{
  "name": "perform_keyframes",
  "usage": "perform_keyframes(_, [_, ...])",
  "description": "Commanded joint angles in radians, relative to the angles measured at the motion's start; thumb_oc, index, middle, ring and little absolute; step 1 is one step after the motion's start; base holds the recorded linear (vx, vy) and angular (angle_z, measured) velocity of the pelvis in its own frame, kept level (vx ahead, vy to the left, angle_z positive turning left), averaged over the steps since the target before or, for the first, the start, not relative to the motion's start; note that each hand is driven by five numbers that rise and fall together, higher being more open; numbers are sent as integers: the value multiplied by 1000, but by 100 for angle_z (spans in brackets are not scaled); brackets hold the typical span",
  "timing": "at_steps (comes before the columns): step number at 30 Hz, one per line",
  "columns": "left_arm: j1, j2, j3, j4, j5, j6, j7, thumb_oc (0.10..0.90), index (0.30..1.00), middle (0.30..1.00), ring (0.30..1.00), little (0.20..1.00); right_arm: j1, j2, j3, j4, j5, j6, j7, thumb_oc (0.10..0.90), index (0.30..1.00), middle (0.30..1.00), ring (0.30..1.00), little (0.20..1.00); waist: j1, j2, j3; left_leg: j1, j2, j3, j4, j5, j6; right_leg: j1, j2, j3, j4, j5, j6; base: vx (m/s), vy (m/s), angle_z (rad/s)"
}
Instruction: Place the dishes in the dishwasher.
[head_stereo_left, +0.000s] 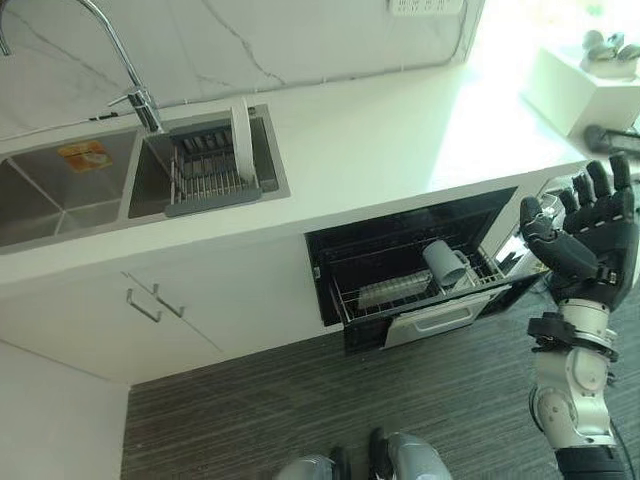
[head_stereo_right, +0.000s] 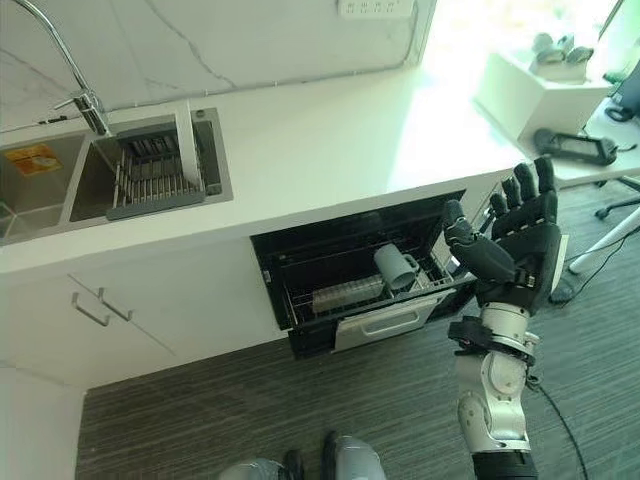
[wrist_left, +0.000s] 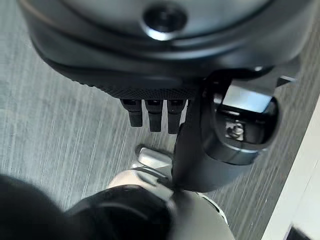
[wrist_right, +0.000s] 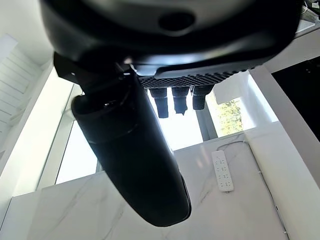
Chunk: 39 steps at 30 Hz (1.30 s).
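The dishwasher drawer (head_stereo_left: 440, 322) stands pulled out under the counter. Its wire rack holds a grey cup (head_stereo_left: 445, 262) lying on its side and a clear ribbed dish (head_stereo_left: 395, 290). A white plate (head_stereo_left: 242, 140) stands on edge in the grey drying rack (head_stereo_left: 205, 175) inside the right sink basin. My right hand (head_stereo_left: 590, 235) is raised to the right of the drawer, palm toward it, open and holding nothing. In the left wrist view my left hand (wrist_left: 155, 112) hangs over the carpet with straight fingers, holding nothing.
A double steel sink (head_stereo_left: 60, 190) with a tall faucet (head_stereo_left: 130, 70) fills the left of the white counter (head_stereo_left: 400, 130). Cabinet doors with bar handles (head_stereo_left: 145, 305) sit below it. A white box (head_stereo_left: 580, 85) stands at the far right. Grey carpet (head_stereo_left: 300, 410) lies before the cabinets.
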Motion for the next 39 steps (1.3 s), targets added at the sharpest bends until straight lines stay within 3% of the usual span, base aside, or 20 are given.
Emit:
perform_keyframes(1, [-20, -41, -19, -10, -7, -5, -56, 800, 900, 900, 900, 900, -108, -21, -72, -40, 3, -116, 34, 800, 900, 900, 900, 900, 38, -65, 21, -41, 83, -21, 169, 44, -34, 176, 7, 23, -179, 31, 60, 83, 88, 5])
perform_keyframes(3, [-24, -43, -7, -7, 22, 2, -53, 800, 900, 900, 900, 900, -119, -10, -61, -46, -35, -117, 35, 800, 900, 900, 900, 900, 40, -51, 15, -50, 120, -23, 90, 32, -37, 184, 14, 46, -179, 15, 74, 105, 184, -12])
perform_keyframes(7, [-24, -48, -7, 22, 16, -1, -42, 800, 900, 900, 900, 900, -133, -22, -44, -66, -36, -94, 14, 800, 900, 900, 900, 900, 38, -19, -1, -132, 193, -116, 90, 22, -76, 197, 42, 93, -179, -15, 76, 120, 242, -20])
perform_keyframes(13, [-21, -59, -17, 40, 73, -29, -25, 800, 900, 900, 900, 900, -114, -25, -57, -101, -48, -67, 16, 800, 900, 900, 900, 900, 28, 2, -13, -172, 259, -179, 90, 42, -108, 221, 28, 117, -179, -33, 89, 122, 314, -36])
perform_keyframes(18, [-31, -57, -21, 40, 79, -21, -24, 800, 900, 900, 900, 900, -102, -34, -71, -108, -55, -77, -27, 800, 900, 900, 900, 900, 31, 7, -24, -145, 233, -196, 90, 4, -98, 235, -14, 108, -179, -29, 108, 92, 342, 2])
perform_keyframes(24, [-48, -44, -60, 45, 55, -3, -33, 800, 900, 900, 900, 900, -107, -10, -77, -88, -28, -68, -21, 800, 900, 900, 900, 900, 39, 2, -42, -78, 154, -201, 90, -71, -32, 245, -64, 113, -179, 11, 141, 72, 293, 0])
perform_keyframes(29, [-31, -29, -57, 44, 5, 6, -31, 800, 900, 900, 900, 900, -114, 22, -45, -98, -49, -69, 16, 800, 900, 900, 900, 900, 42, 9, -33, -49, 126, -183, 90, -107, 35, 223, -57, 57, -140, 162, 174, 59, 168, -29])
perform_keyframes(30, [-24, -25, -50, 39, -30, 11, -21, 800, 900, 900, 900, 900, -123, 25, -35, -93, -33, -71, 24, 800, 900, 900, 900, 900, 48, 10, -28, -47, 132, -166, 90, -109, 33, 204, -62, 32, -172, 175, 174, 12, -10, -53])
perform_keyframes(32, [-20, -21, -33, 37, -47, 18, -21, 800, 900, 900, 900, 900, -132, 17, -27, -84, -14, -80, 35, 800, 900, 900, 900, 900, 51, -8, -21, -45, 123, -150, 90, -116, 24, 142, -86, 42, -179, 150, 176, 29, -91, -56])
perform_keyframes(33, [-13, -18, -21, 36, -46, 12, -27, 800, 900, 900, 900, 900, -133, 17, -25, -83, -11, -86, 46, 800, 900, 900, 900, 900, 39, -18, -15, -34, 115, -151, 90, -135, 27, 86, -99, 76, -179, 197, 190, 84, -205, -48])
perform_keyframes(34, [-9, -11, -1, 27, -53, 10, -21, 800, 900, 900, 900, 900, -124, 4, -37, -90, 19, -88, 65, 800, 900, 900, 900, 900, 48, -27, -15, -51, 130, -145, 90, -129, 15, 71, -103, 75, -179, 135, 189, 83, -187, -34])
perform_keyframes(37, [-14, -16, 0, 16, -73, 21, 11, 800, 900, 900, 900, 900, -124, 3, -35, -82, 20, -91, 75, 800, 900, 900, 900, 900, 59, -33, -27, -66, 150, -128, 90, -116, -5, 82, -111, 49, -179, 102, 189, 84, -128, 7])
perform_keyframes(39, [-14, -31, -9, 28, -16, -2, 15, 800, 900, 900, 900, 900, -132, -4, -36, -88, 2, -72, 52, 800, 900, 900, 900, 900, 74, -41, -42, -67, 165, -114, 90, -119, -20, 96, -120, 28, -179, 74, 185, 148, -107, 5])
